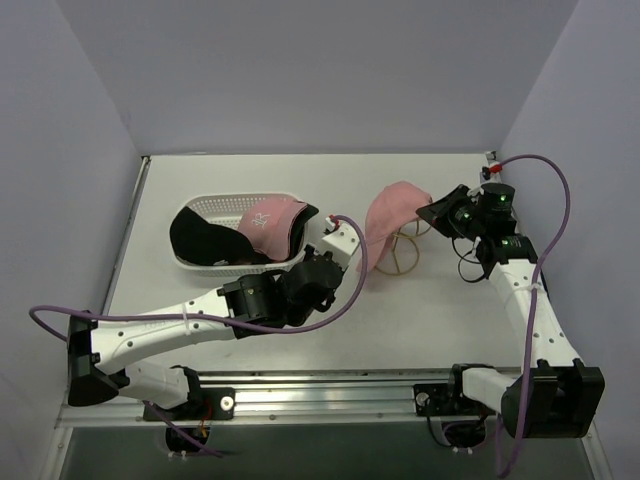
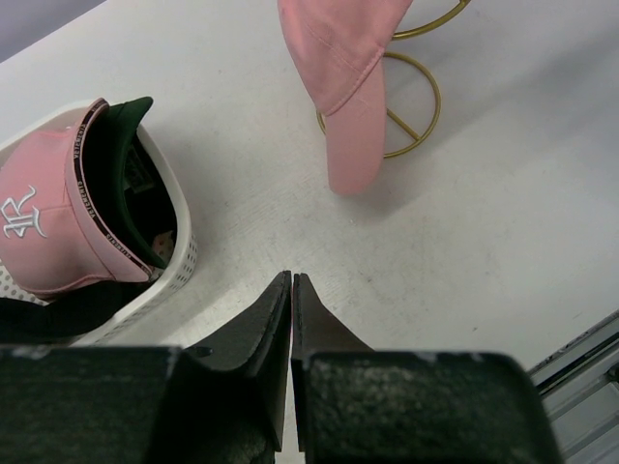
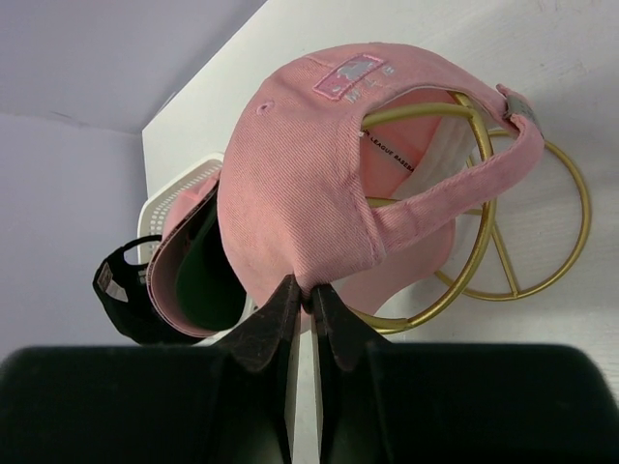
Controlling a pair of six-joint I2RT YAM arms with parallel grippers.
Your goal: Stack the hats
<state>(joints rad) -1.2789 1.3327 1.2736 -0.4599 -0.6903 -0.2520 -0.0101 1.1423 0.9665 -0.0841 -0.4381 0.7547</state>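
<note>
On the gold wire stand (image 1: 405, 262), draped over its top: one pink cap (image 1: 388, 215), brim hanging down the side that faces the basket. Right gripper (image 3: 308, 293) is pinched tight on that cap's lower crown edge, on the side away from the brim, near the back strap. Looks like a fabric-only grip; wire not caught, as far as I can tell. Left gripper (image 2: 292, 278) sits on the brim side of the stand, over the table (image 1: 430, 300), jaws closed to a sliver, nothing between them. Other hats are further out past that brim side, well apart from the stand, in the white perforated basket (image 1: 215, 203): second pink cap (image 1: 270, 220) lying over a black cap (image 1: 195, 235).

Handling, my read:
- Light, soft twill. Crown collapses under a pinch.
- Curved brim is the only stiff part.
- Not fragile, not slippery.
- An edge pinch lets the cap swing and fold on lift.
- Open back and strap could snag on the hoops.
- Firmer hold: brim root or sweatband seam.

Stand is thin smooth metal rings, probably light. It may tip if the cap drags.
</note>
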